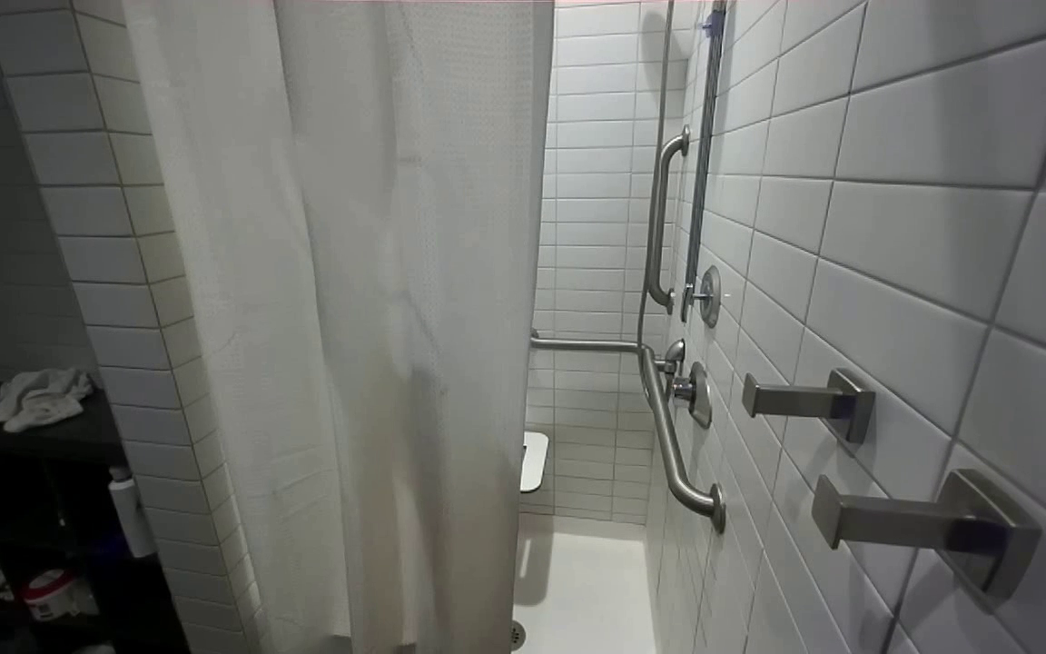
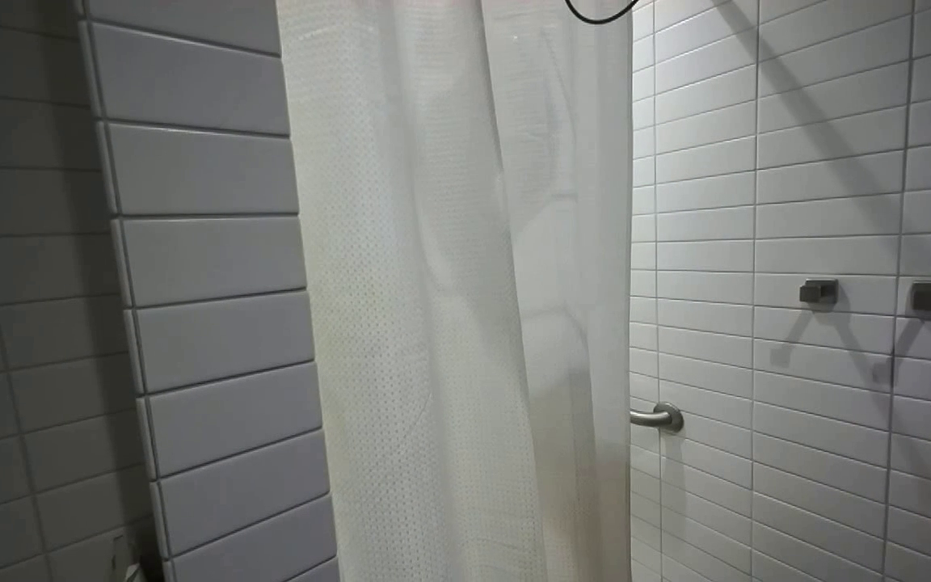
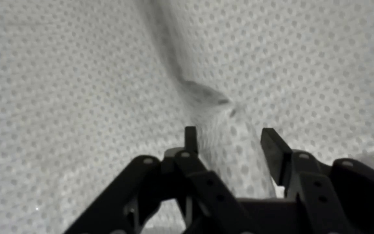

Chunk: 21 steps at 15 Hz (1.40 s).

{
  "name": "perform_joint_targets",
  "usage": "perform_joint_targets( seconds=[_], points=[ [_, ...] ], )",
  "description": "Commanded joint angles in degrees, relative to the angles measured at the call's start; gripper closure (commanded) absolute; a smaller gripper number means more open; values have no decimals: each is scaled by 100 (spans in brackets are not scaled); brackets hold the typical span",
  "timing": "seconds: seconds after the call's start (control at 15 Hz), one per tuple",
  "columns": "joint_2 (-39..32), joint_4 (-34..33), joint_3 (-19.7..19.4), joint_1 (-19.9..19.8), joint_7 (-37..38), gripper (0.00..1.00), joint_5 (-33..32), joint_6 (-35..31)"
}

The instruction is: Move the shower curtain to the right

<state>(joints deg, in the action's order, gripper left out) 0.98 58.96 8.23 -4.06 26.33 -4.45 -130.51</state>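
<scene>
The shower curtain (image 1: pixel 396 227) hangs in long vertical folds in both exterior views, and also here (image 2: pixel 433 242). It covers the left and middle part of the shower opening. Faint dark shapes show through the cloth, darker low down. In the wrist view the dotted curtain cloth (image 3: pixel 76 81) fills the picture. My gripper (image 3: pixel 229 133) is open, with its two black fingers apart. A ridge of the cloth stands between the fingers and reaches back toward the palm. A gap shows beside the right finger. The gripper and arm are hidden in both exterior views.
Tiled wall with two metal hooks (image 1: pixel 804 400) stands at the right. Grab bars (image 1: pixel 682 454) and a shower rail (image 1: pixel 706 163) run along it. A tiled pillar (image 2: pixel 223 259) borders the curtain's left. A dark shelf (image 1: pixel 33 436) holds a cloth. A black cable (image 2: pixel 599 20) loops at the top.
</scene>
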Motion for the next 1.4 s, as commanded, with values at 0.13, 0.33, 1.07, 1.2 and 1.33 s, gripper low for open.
perform_joint_targets(
  seconds=[0.13,0.33,1.07,1.2,1.33],
  points=[
    [-354,-689,30,27,-68,93,-62,312],
    [-417,-812,37,31,-70,100,-75,400],
    [-784,-1383,-48,-35,210,100,-220,415],
    [-953,-1668,-145,-104,438,100,-203,526],
    [-1114,-2008,-287,-250,629,100,-75,675]
  ],
)
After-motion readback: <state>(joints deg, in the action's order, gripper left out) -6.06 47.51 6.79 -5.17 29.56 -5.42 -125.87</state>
